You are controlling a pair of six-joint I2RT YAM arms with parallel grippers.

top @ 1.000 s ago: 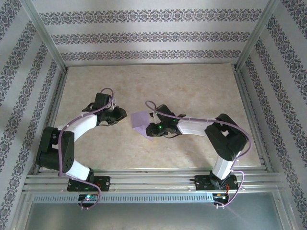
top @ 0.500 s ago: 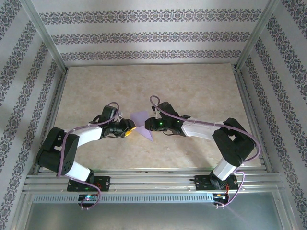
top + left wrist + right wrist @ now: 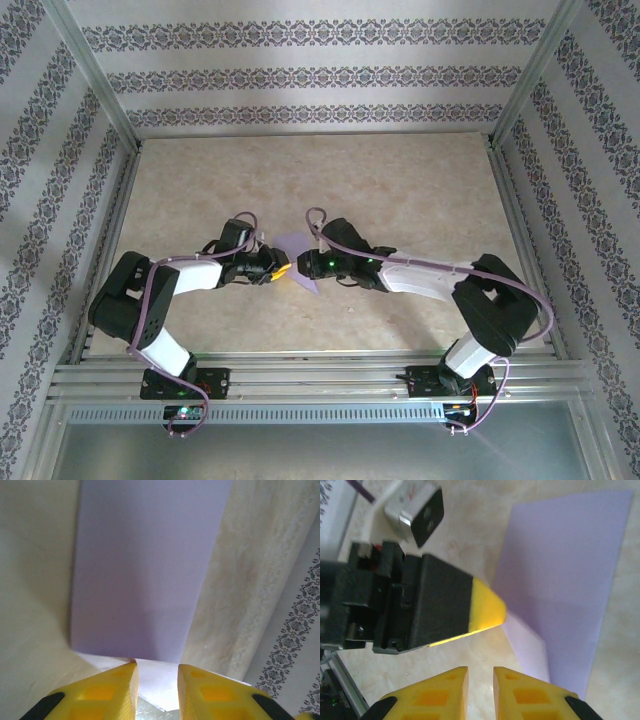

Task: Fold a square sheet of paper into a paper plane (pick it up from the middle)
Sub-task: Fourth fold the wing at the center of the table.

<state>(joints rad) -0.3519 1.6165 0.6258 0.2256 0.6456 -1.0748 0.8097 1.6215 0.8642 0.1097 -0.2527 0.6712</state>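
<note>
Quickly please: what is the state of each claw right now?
Left claw: slightly open, edge of the square sheet of paper at the gap, not clamped.
Right claw: narrowly open, holding nothing; the table shows through the gap.

2 arms bent inward, forearms low, elbows out to the sides. Left gripper (image 3: pixel 156 672) and right gripper (image 3: pixel 480 674) point at each other, tips close together, each with jaws a narrow gap apart.
</note>
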